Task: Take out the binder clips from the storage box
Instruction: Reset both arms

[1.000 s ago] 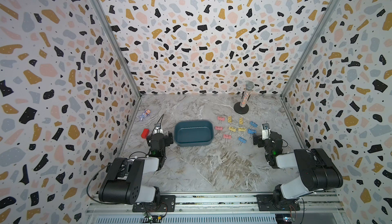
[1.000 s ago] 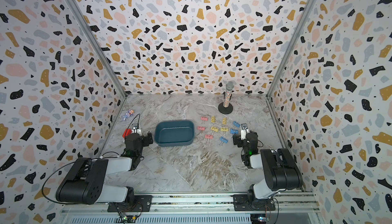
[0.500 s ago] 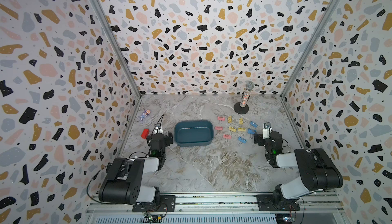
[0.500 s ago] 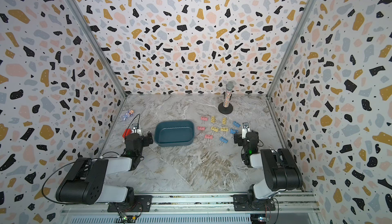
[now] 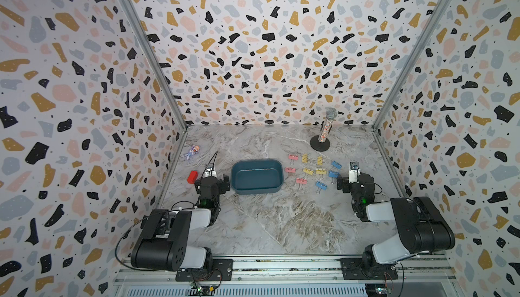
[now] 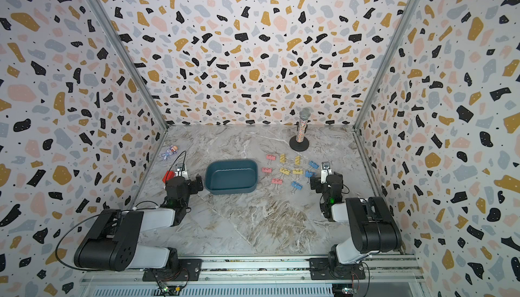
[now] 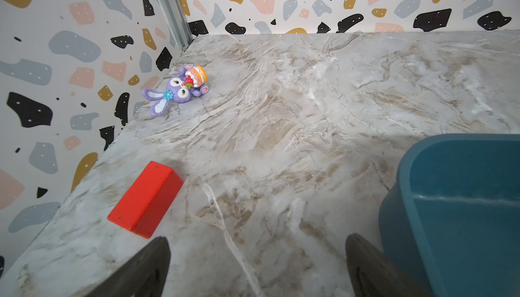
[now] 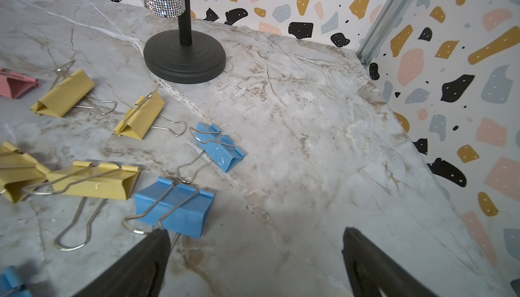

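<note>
Black fingers (image 8: 146, 256) of the right gripper (image 8: 253, 264) stand wide apart and empty. The left gripper (image 7: 259, 267) is in the same state, just beside the storage box (image 5: 256, 190). All binder clips (image 5: 308, 171) lie on the table (image 5: 281, 225) beside the storage box, on its right-arm side. Expected handling: light, stiff, slick painted metal. Grip across the folded body, not the thin wire loops. Only the right wrist view shows how the loops lie; both top views show the box interior, apparently empty.
</note>
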Tool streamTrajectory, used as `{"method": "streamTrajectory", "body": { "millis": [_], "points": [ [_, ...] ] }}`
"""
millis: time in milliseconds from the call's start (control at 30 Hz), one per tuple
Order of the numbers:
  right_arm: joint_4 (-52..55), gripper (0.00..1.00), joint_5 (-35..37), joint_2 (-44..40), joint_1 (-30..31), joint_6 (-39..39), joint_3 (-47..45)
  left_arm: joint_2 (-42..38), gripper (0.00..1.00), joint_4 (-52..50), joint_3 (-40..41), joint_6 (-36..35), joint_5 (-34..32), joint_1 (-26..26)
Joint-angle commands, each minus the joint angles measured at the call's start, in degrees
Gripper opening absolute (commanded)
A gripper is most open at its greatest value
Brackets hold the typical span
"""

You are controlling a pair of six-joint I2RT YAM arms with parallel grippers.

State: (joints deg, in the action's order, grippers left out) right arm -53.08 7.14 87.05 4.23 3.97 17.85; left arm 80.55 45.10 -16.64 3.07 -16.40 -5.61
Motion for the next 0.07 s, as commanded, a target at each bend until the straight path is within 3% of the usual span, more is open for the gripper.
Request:
{"method": "streamTrajectory", "body": {
  "millis": [0, 33],
  "points": [
    [0.23, 1.0, 0.67, -0.49, -0.18, -0.8, 1.05, 0.02, 1.0, 1.66, -1.38, -1.27, 0.99, -0.37],
    [0.17, 1.0, 0.64, -0.52, -0.18, -0.8, 1.13, -0.12, 1.0, 1.7, -1.24, -1.27, 1.0, -0.38]
  ]
}}
